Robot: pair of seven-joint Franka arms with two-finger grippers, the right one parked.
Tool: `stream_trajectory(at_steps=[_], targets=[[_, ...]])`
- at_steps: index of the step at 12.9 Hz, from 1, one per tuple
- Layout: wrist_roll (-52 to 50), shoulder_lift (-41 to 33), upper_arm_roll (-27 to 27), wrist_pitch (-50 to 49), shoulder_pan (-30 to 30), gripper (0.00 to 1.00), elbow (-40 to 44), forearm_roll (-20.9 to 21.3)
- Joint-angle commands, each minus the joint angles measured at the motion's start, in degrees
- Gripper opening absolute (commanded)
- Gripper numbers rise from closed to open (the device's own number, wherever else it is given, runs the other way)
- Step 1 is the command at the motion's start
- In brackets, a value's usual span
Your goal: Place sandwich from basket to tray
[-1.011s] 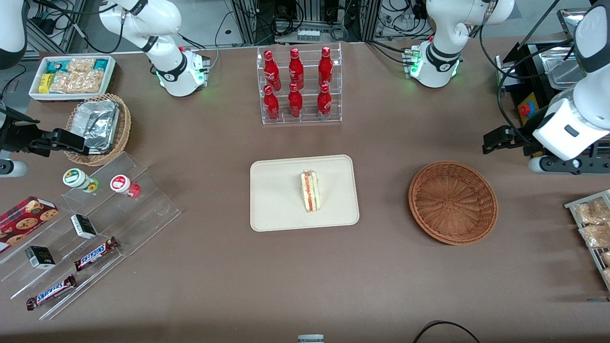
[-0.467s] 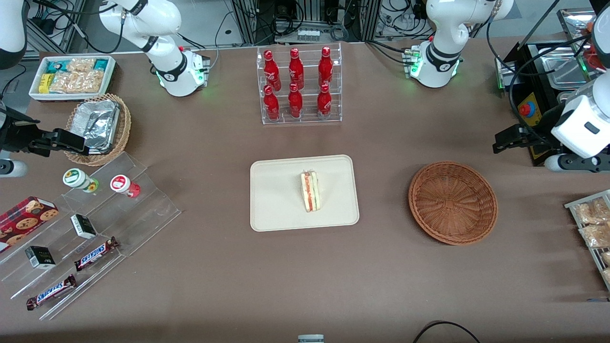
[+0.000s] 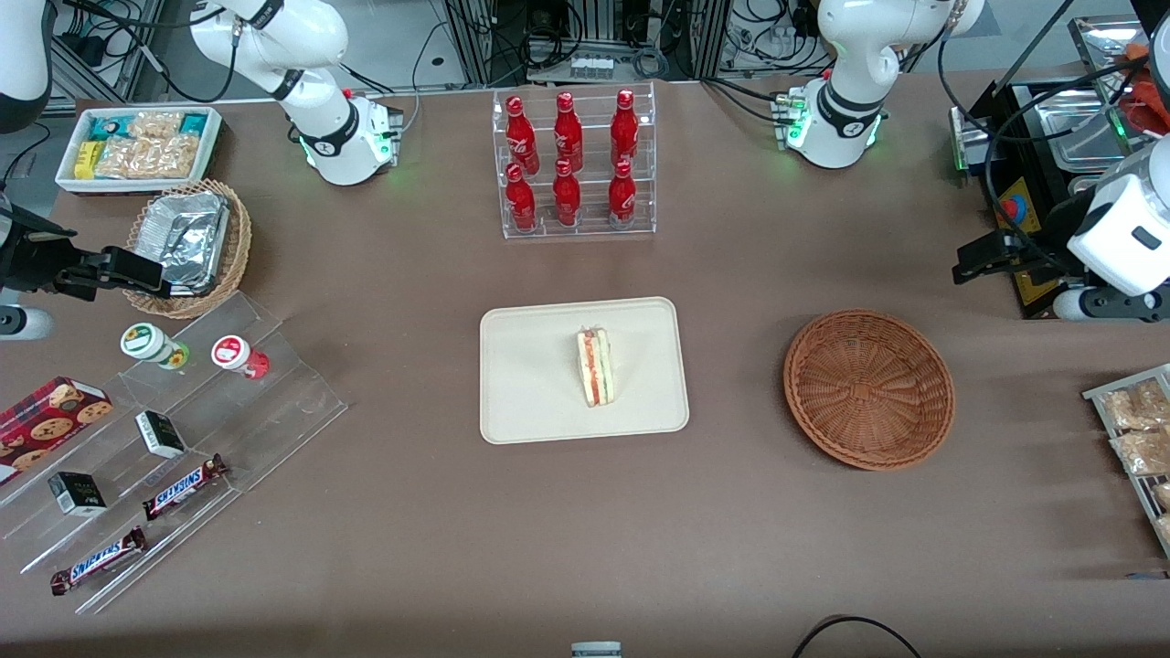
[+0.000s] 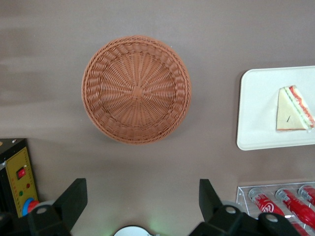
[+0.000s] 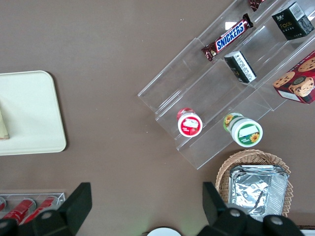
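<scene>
1. I see the small triangular sandwich [image 3: 595, 367], a white-bread wedge with red, orange and green filling, lying on the flat cream-beige rectangular tray [image 3: 530, 384], a little toward the working arm's side of its middle. It touches nothing but the tray.
2. In the front view its long axis runs from farther to nearer the camera, roughly parallel to the tray's short sides. The filling edge shows as a stripe along that axis, and the wedge's narrow tip points away from the camera.
3. The round reddish-brown wicker basket [image 4: 136, 89] sits well apart from the tray, toward the working arm's end of the worktop [image 3: 731, 274], with nothing in it.
4. The left arm's gripper [image 4: 142, 206] is released, its fingers spread wide and grasping nothing, high above the worktop near the basket's farther edge.
5. I judge the placing to be already done, with the sandwich on the tray and the arm drawn away empty. The next move calls for no grasping of the sandwich, as it only had to go from the basket to the tray.
</scene>
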Motion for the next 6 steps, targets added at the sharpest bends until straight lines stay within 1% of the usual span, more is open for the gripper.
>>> stream_trajectory(at_steps=[1, 6], targets=[[0.61, -2.86, -0.03, -3.04, 1.01, 1.00, -0.93, 0.91], [0.61, -5.94, 0.67, -8.40, 1.01, 1.00, -0.93, 0.83]])
